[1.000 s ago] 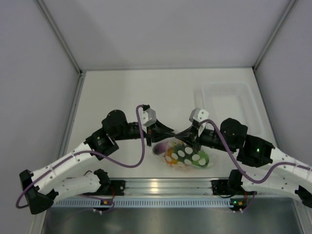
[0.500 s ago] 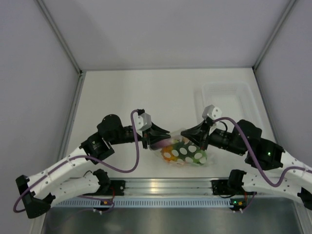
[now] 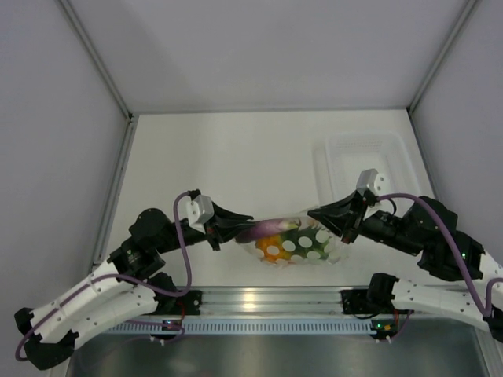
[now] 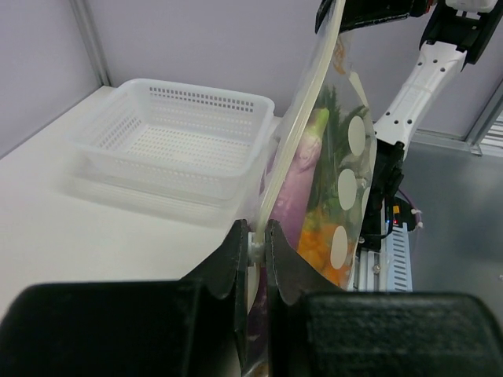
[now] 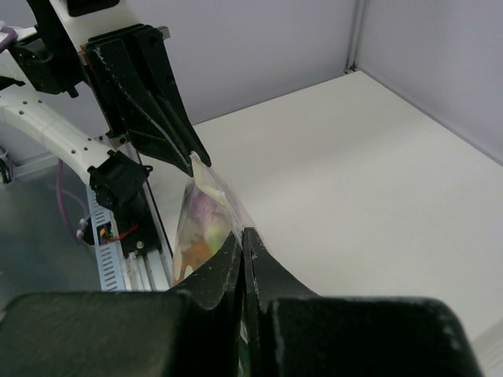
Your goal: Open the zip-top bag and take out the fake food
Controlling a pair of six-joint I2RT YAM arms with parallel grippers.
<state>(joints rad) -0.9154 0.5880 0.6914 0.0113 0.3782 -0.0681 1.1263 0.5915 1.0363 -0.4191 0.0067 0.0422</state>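
- Your zip-top bag (image 3: 292,240) hangs in the air between the two grippers, over the near edge of the table (image 3: 236,157). It is clear, crinkly film printed with white dots, and its top strip is pulled into a taut line.
- The fake food (image 3: 284,243) sits bunched in the belly of the bag. A smooth purple eggplant (image 4: 300,174) lies along the upper side, with orange pieces (image 3: 273,252) below it and some green beside them.
- The left gripper (image 3: 245,230) is clamped on the left end of the top strip; from its wrist camera you see both fingers pressed flat on the film.
- The right gripper (image 3: 316,214) pinches the opposite end, its fingers closed tight with only the plastic between them.
- The toys overlap behind the dotted film, so you cannot separate every piece. Nor can you tell whether the seal is parted.
- In the right wrist view the black fingers fill the lower frame and cover much of the bag; in the left wrist view they cut off its lower end.
- A translucent plastic basket (image 3: 363,161) with slotted walls stands at the far right of the table, well apart from the bag.
- The table is matt white, boxed in by pale grey walls (image 3: 275,47) — a ribbed metal rail (image 3: 267,302) runs along its near edge.
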